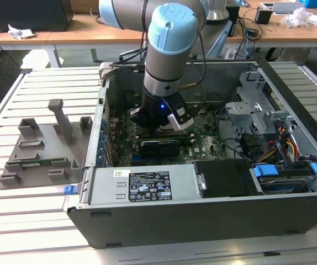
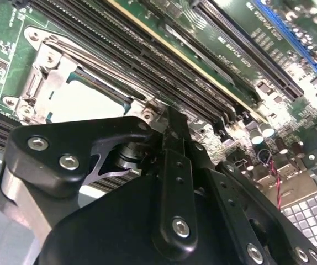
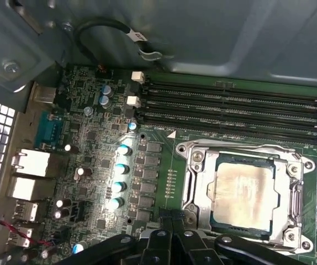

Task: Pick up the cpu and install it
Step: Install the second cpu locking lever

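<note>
The cpu (image 3: 242, 193) lies flat inside the socket frame (image 3: 247, 193) on the motherboard (image 3: 92, 165); its silvery top is clear in the first wrist view, with the metal bracket of the frame around it on all sides. In the second wrist view the same cpu (image 2: 84, 102) appears as a pale square just past the black fingers. The hand (image 3: 172, 234) hangs very near one edge of the socket, and its black fingers (image 2: 172, 143) stand close together with nothing between them, so it holds nothing and does not touch the chip. Beside the socket, on the side away from the hand, run the long black memory slots (image 3: 230, 105), parallel to each other, and further on is the grey steel wall of the case (image 3: 202, 33) with a black cable loop (image 3: 109, 30). In the exterior view the arm (image 1: 169, 55) reaches down into the open computer case (image 1: 202, 210), which lies on a table (image 1: 37, 221) of pale slats. On the exterior view's left, right beside the case, rests a grey holder (image 1: 42, 146). Behind all this stands a wooden desk (image 1: 64, 30).
</note>
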`<state>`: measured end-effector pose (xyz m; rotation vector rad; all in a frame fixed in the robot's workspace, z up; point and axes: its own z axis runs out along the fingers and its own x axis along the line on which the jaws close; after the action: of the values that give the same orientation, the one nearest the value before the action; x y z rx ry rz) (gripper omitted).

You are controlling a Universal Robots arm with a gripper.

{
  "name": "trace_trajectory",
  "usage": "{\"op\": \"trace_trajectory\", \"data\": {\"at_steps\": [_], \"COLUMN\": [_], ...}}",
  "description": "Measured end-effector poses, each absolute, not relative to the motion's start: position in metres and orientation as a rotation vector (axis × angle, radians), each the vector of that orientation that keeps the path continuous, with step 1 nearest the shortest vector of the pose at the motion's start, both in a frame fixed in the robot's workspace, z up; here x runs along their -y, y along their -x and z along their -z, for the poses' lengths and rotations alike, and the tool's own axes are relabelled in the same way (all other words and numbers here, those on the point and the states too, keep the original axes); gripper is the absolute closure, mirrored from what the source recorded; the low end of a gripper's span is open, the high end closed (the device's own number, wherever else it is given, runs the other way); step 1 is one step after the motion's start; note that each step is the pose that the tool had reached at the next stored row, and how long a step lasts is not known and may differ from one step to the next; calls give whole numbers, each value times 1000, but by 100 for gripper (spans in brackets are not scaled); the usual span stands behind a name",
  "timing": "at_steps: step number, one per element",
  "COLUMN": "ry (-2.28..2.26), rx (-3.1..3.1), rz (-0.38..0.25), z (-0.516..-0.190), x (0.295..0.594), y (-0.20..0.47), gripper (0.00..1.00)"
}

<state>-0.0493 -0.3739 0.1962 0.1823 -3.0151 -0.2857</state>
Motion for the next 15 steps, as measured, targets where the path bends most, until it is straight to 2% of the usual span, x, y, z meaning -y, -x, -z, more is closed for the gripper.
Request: {"op": "trace_trajectory", "data": {"at_steps": [8,15], "ry": [-183,-176], "rx": [3015,2979], "rz": [288,288], "z": [-226,-227], "x": [374,372], "y": [48,16], "gripper": [89,89]}}
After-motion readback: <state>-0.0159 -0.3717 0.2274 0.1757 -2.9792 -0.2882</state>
